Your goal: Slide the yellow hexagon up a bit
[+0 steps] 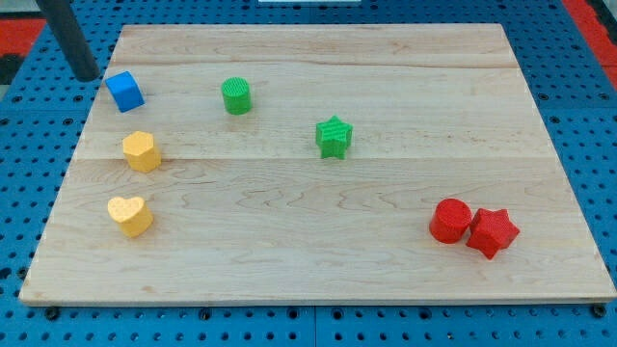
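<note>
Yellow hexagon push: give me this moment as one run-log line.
my tip: off board's upper-left edge, left of blue cube | yellow hexagon: untouched, above yellow heart | contact: none

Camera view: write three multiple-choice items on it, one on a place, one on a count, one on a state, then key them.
1. Where is my tip?
A. Off the board's upper left corner, left of the blue cube
B. Between the two red blocks
C. Below the yellow heart

2. How many green blocks are on the board?
A. One
B. Two
C. Three

3. How do the red cylinder and red star sit?
A. Stacked
B. Far apart
C. Side by side, touching

Answers: 1 A, the rod ends beside the cube; 2 B, a green cylinder and a green star; 3 C, no gap shows between them.
</note>
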Controlling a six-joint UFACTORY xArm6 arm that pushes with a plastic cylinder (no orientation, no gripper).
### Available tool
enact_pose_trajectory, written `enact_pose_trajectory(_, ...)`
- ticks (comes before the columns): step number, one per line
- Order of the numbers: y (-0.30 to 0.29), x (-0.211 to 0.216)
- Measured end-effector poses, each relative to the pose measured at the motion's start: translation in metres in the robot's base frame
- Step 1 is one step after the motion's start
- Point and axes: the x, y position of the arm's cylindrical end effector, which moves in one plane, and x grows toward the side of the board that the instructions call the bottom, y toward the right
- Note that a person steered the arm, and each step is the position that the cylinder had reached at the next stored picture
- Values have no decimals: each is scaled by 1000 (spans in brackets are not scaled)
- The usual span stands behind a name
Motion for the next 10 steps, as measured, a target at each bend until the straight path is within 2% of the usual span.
enact_pose_trajectory(1, 29, 31)
enact_pose_trajectory(4, 49, 26)
enact_pose_trajectory(5, 66, 77)
enact_pose_trajectory(6, 132, 80)
enact_pose_trajectory(8, 128, 164)
enact_pose_trajectory(9, 107, 159)
enact_pose_trajectory(10, 81, 129)
